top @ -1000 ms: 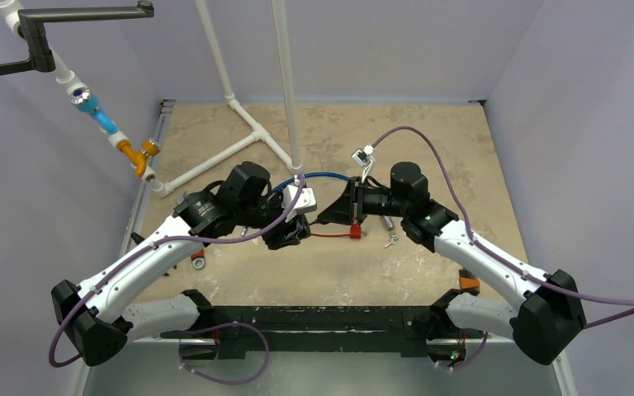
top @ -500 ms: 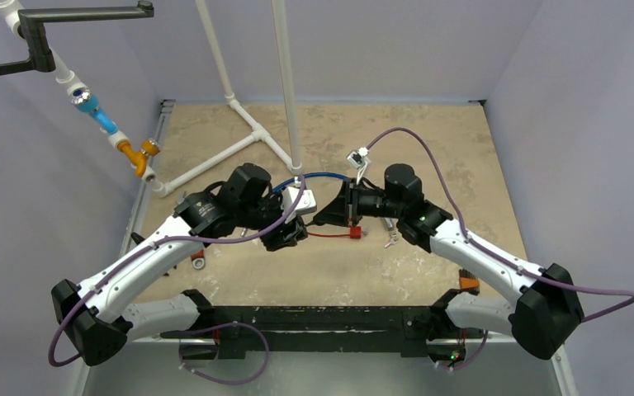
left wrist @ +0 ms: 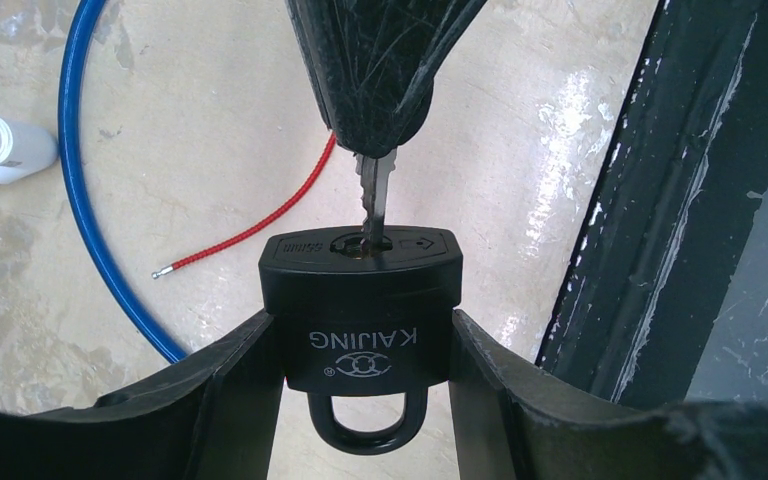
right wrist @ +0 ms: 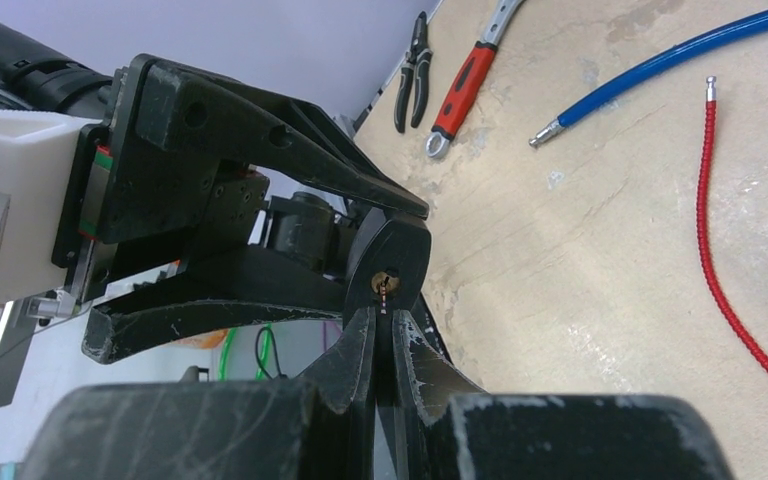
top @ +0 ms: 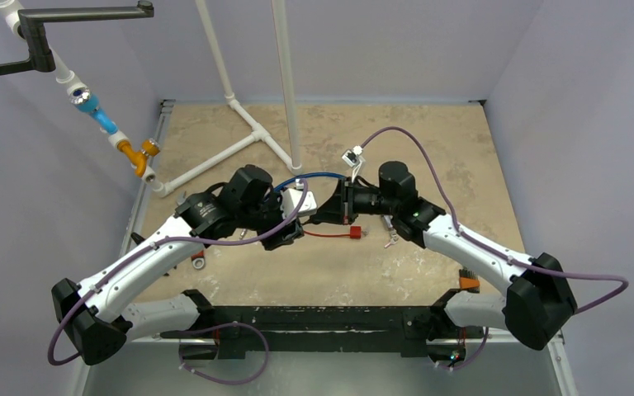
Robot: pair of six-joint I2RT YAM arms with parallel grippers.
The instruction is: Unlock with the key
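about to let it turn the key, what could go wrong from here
The key is only partly in the padlock; turning now could bend it or pop it out.
The right gripper pinches just the key's head, so it might slip.
The left gripper holds the padlock only by its sides; twisting may rotate it.

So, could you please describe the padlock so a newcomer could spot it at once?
Look at the middle of the table, where the two arms meet. The padlock is clamped in the left gripper: a black body marked KAIJING, with the key's tip in its keyhole, unlike the blue cable and red cable lying loose nearby.
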